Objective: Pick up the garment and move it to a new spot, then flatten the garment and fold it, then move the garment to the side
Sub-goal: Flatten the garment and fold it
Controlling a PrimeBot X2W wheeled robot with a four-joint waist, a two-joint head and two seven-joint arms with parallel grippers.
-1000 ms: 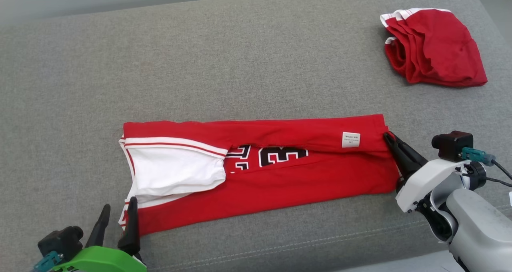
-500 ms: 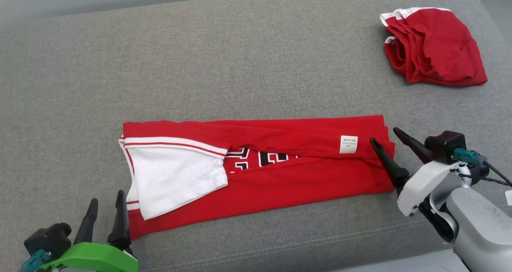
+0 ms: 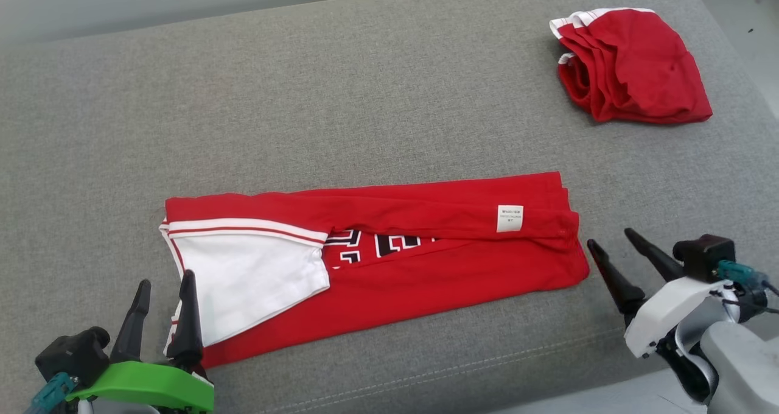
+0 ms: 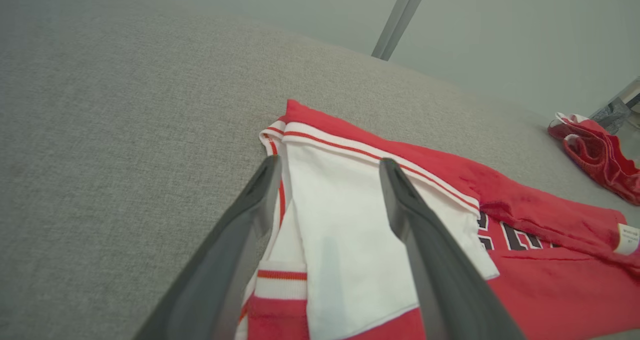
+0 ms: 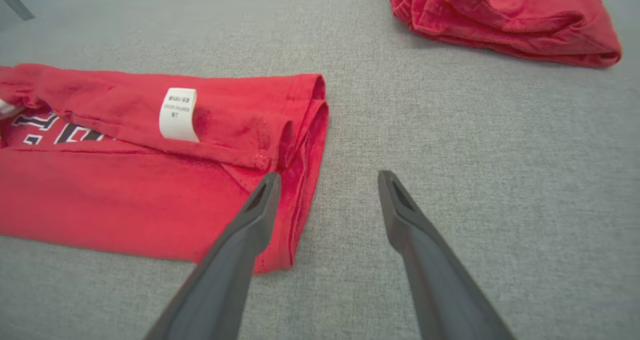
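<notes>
Right jaws have released the garment [image 3: 426, 274] and drawn back, wide; left jaws, also wide, hover at its other end, long axis spanning between.

Grey fabric cushion [image 3: 377, 97]: woven cover, with a stitched seam running along near the front edge. Red cloth bundle [image 3: 633, 67]: loosely folded, white trim at one end, lying on the cushion towards its far right corner. Behind the cushion: a pale wall [image 4: 500, 25] and a grey metal post [image 4: 400, 17].
</notes>
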